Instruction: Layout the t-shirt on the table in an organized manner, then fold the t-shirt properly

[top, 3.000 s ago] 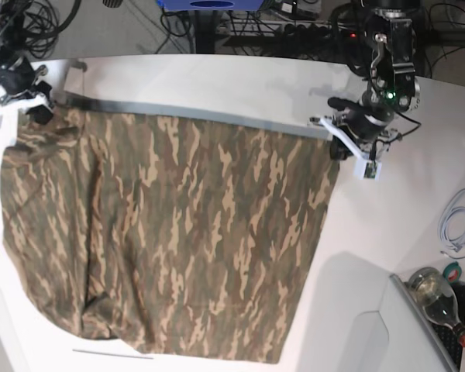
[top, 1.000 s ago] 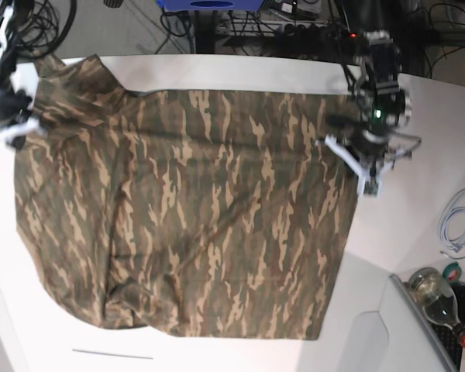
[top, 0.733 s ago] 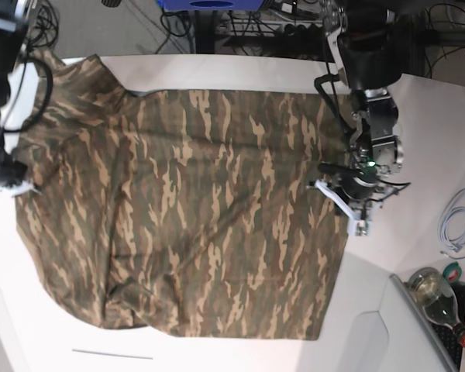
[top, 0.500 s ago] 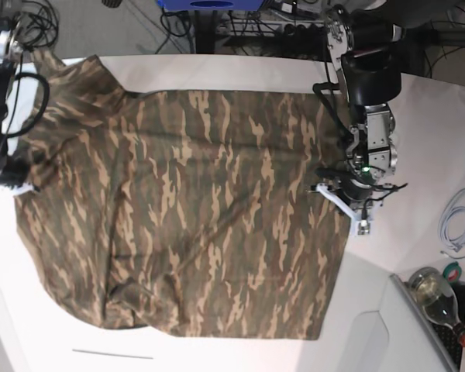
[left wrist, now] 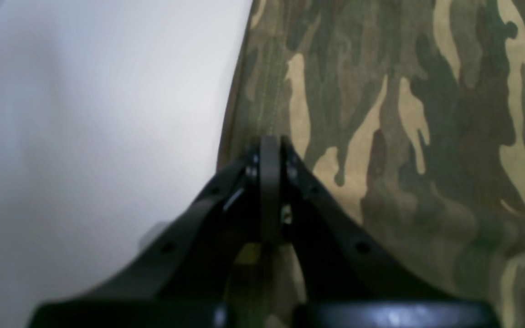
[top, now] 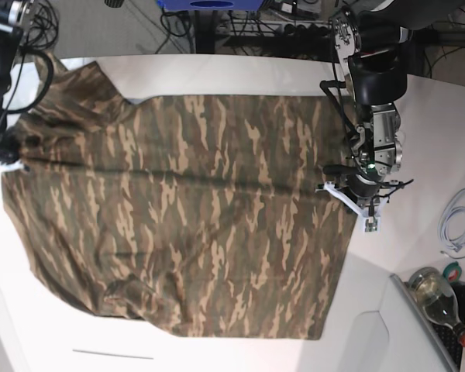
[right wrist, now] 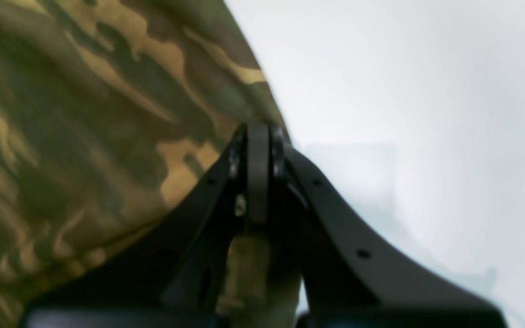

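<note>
on the table (top: 240,74), my left gripper (left wrist: 269,150) and right gripper (right wrist: 258,136) pinch opposite edges of the spread shirt (top: 186,217), jaws closed on cloth; uneven pulling could skew it.

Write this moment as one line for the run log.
phase: spreading | left claw: shut on shirt edge | right claw: shut on opposite edge | shirt: stretched between them on table
</note>
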Controlling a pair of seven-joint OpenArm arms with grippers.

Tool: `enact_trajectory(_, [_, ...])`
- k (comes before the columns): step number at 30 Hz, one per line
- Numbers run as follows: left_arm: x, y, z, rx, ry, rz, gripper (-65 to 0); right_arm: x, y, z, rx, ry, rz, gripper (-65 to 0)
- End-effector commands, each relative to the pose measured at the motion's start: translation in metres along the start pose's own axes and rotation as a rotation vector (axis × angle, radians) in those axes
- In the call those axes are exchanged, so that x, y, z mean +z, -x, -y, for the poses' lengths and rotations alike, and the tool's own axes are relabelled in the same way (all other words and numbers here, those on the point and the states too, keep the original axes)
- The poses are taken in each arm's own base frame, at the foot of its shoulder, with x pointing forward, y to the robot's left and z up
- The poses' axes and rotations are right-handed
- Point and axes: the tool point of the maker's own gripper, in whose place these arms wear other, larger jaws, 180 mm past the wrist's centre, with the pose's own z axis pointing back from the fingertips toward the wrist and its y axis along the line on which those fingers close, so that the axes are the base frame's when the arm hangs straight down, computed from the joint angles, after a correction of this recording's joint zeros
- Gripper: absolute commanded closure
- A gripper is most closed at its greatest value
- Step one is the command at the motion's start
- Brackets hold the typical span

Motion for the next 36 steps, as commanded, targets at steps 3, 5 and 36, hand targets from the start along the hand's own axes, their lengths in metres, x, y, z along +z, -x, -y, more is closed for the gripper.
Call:
enact_trajectory(3, [-0.003, -0.022, -0.004, 0.001, -0.012, 0.026, 0.0, 0.021, -0.04, -0.019, 0.026, -0.048, 0.137, -0.6])
enact_trajectory(5, [-0.003, -0.029, -0.003, 0.003, -0.01, 0.043, 0.0, 0.037, -0.057, -0.028, 0.056, -0.071, 0.205, -0.6])
enact_trajectory(36, [0.089, 0.071, 0.003, -0.14, 0.089, -0.154, 0.0, -0.043, -0.071, -0.072, 0.09, -0.056, 0.133, -0.6])
